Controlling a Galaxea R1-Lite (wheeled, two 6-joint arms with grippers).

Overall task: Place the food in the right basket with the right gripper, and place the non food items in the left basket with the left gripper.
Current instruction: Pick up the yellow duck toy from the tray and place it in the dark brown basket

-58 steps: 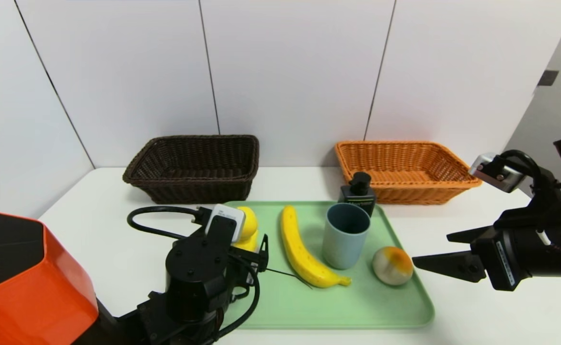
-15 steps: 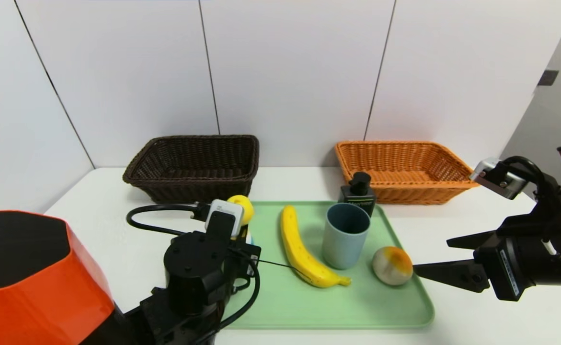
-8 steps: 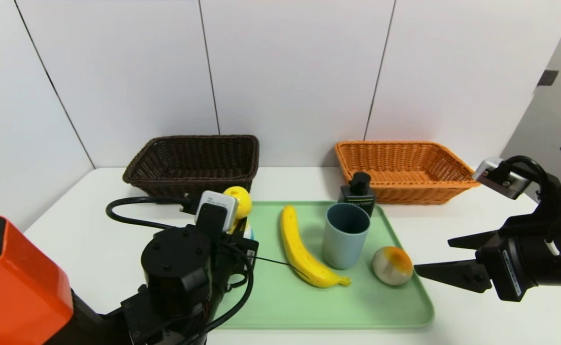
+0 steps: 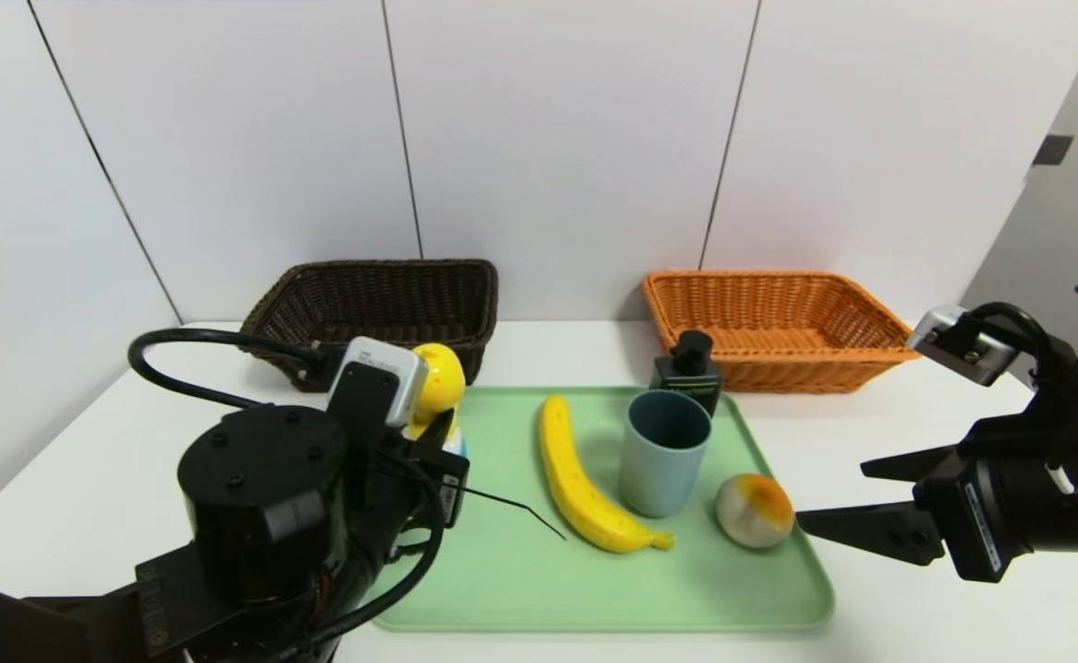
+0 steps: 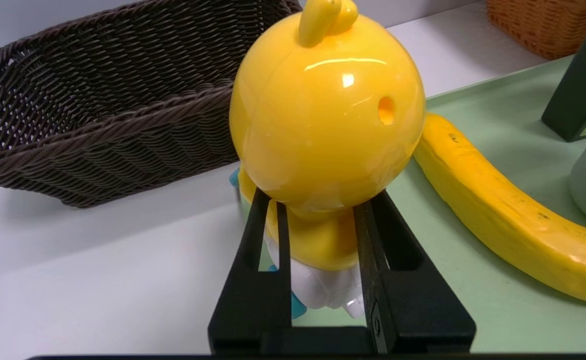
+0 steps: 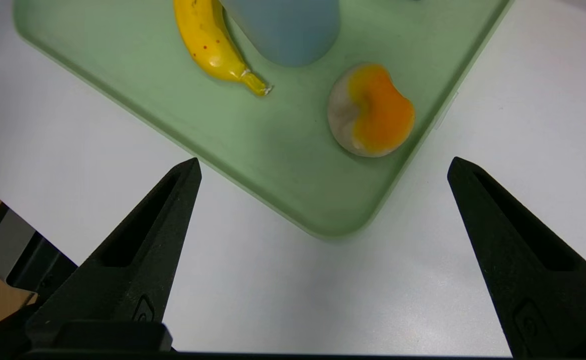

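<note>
The left hand [image 5: 318, 235] squeezes the yellow duck toy [image 5: 323, 130] and holds it up near the dark brown basket [image 4: 377, 313]. The right hand [image 4: 833, 502] waits wide open beside the round fruit [image 4: 754, 510] on the green tray [image 4: 649, 589].

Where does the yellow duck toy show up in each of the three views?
Head view: yellow duck toy, left of centre, partly hidden behind the left wrist camera.
Left wrist view: fills the centre, held in the left gripper.
Right wrist view: not in it.
Shared landmark: banana.
</note>
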